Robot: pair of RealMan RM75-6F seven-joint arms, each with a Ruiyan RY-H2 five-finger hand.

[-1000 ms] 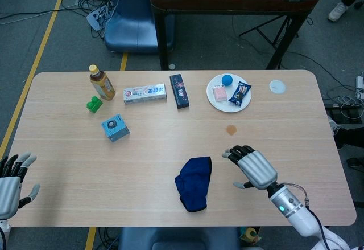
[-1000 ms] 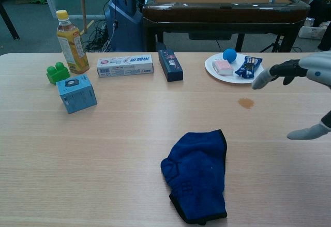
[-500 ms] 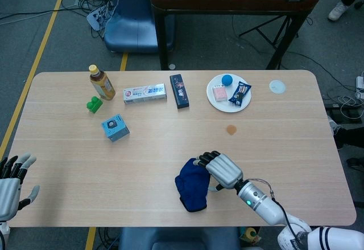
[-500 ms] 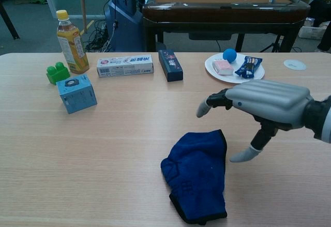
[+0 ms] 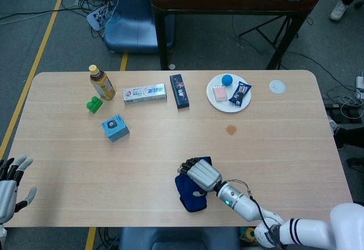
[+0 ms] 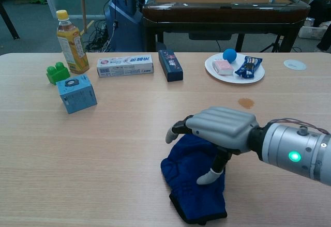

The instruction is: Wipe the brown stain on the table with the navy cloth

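- Your desk [image 5: 68, 147] carries everything, with the brown stain [image 5: 231, 129] bare right of centre.
- The navy cloth [image 5: 190, 193] lies crumpled at the near edge, well apart from the stain.
- Your right robot hand [image 5: 200, 173] sits over the cloth's far half, fingers arched and apart, thumb tip down on the fabric; it holds nothing yet.
- Your left robot hand [image 5: 9, 183] waits at the desk's near left corner, fingers spread, holding nothing.
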